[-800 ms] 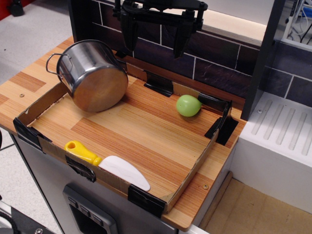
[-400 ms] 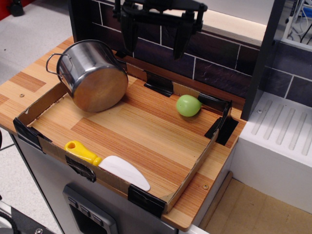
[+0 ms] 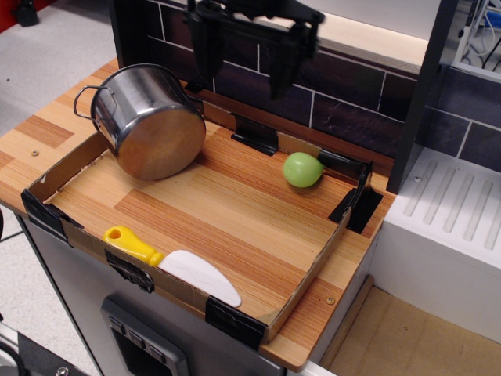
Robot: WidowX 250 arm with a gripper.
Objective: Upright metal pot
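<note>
So the metal pot (image 3: 151, 120) is sitting in the upper left of the frame, tipped over on its side — the flat round base faces toward the lower right and the open mouth points away to the upper left. One thin wire loop handle sticks out on its left side. It leans over the left edge of the shallow cardboard tray (image 3: 309, 286) that covers most of the wooden bench (image 3: 41, 131).

The hand (image 3: 243, 66) hangs at the top middle of the frame, black, in front of the dark tiled wall (image 3: 344, 106). Its two fingers are spread wide apart and point down, with nothing between them — it's clear of the pot, up and to the right of it.

Other stuff in the tray: a green ball (image 3: 303, 169) near the far right corner, and a spatula (image 3: 172, 265) with a yellow handle and white blade lying along the near edge, lower left.
</note>
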